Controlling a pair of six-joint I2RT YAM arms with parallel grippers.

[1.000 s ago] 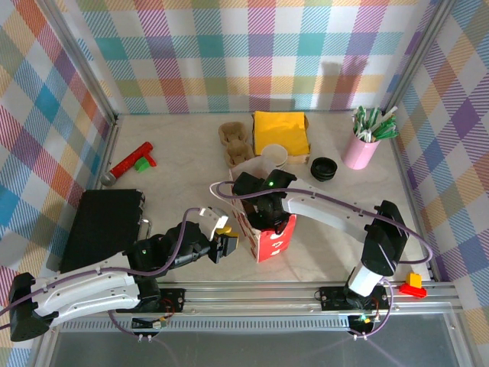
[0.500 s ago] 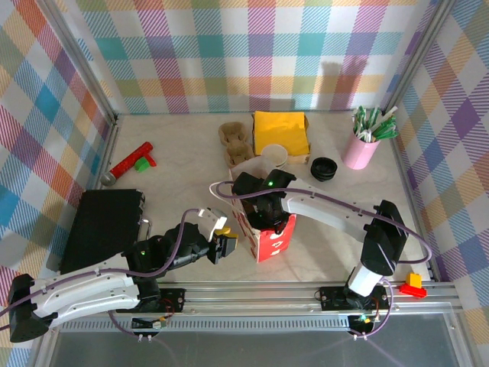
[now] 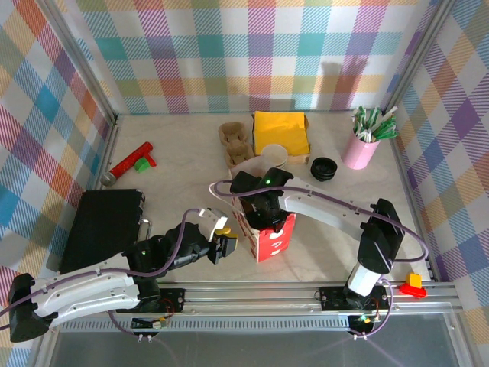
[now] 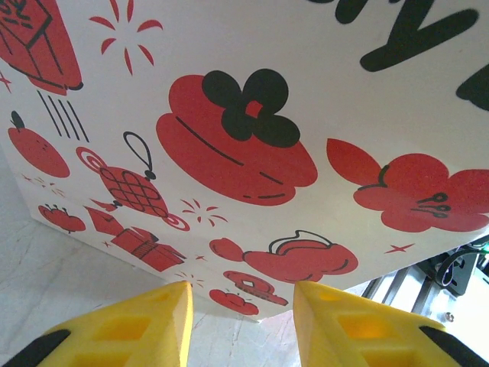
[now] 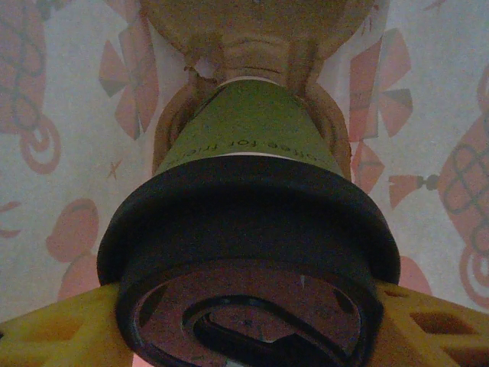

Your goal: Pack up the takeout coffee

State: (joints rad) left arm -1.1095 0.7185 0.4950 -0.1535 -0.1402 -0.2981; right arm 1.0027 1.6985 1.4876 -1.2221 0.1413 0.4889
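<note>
Elbowed over frame centre with right gripper [image 5: 244, 325] down inside the bag [image 4: 252, 115], pinching the takeout coffee [image 5: 248, 138]; lower left, stretched low with left gripper [image 4: 241, 321] partly open beside it.

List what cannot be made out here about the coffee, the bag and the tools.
Right wrist view: the cardboard holder hides the takeout coffee's foot; its black lid hides the cup's upper wall.
Top view: the right arm covers the bag's opening and inside.
Left wrist view: the upper edge cuts off the bag's black lettering; whether the left tool touches the bag is unclear.
</note>
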